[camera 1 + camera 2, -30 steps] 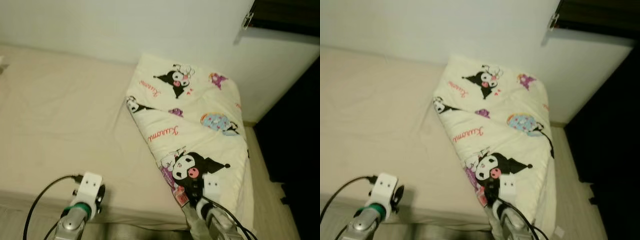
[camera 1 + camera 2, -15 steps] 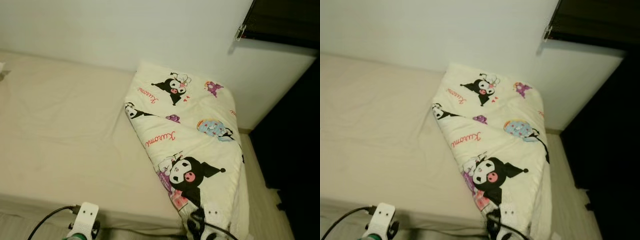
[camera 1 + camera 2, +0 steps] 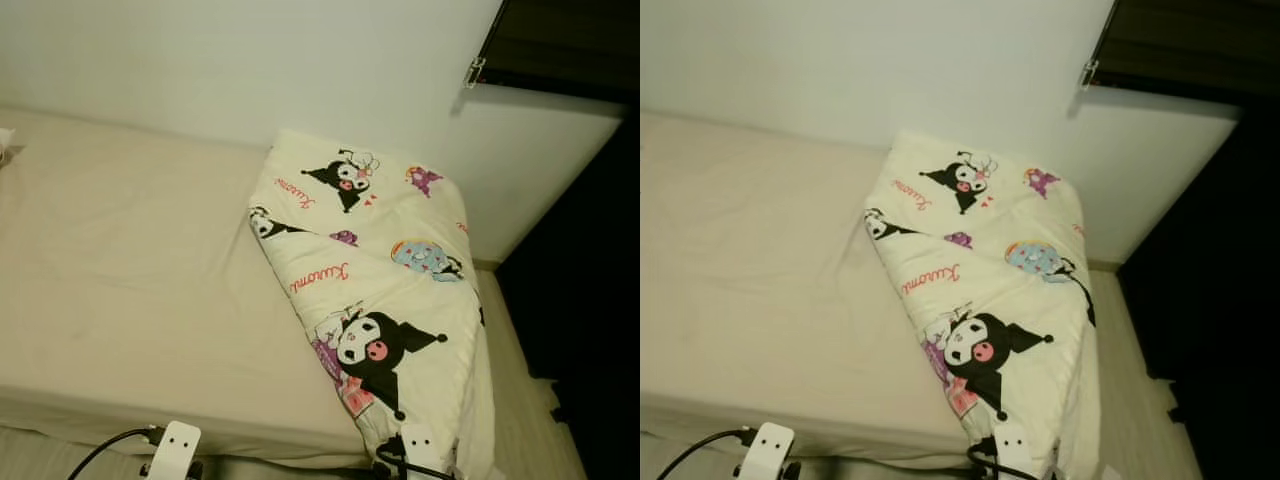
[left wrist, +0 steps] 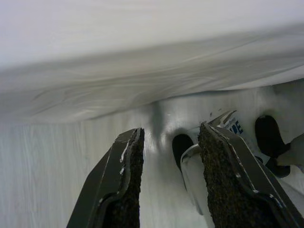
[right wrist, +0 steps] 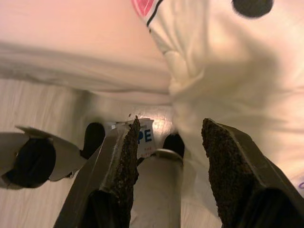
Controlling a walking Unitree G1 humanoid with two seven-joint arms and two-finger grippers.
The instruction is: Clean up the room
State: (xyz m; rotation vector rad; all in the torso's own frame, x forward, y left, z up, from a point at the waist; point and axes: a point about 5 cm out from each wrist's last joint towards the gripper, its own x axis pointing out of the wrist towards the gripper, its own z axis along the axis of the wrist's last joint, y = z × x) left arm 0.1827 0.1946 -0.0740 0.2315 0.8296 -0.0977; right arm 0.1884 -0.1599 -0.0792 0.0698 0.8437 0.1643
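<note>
Nearest, my left gripper (image 4: 168, 185) and right gripper (image 5: 168, 166) hang low at the bed's front edge, fingers parted, gripping nothing. Beyond them the folded cartoon-print blanket (image 3: 385, 290) lies on the right end of the beige mattress (image 3: 130, 270), reaching back to the white wall (image 3: 250, 60).

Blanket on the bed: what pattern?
Cream blanket printed with black-and-white cartoon characters and red script, clearest in the left eye view.
</note>
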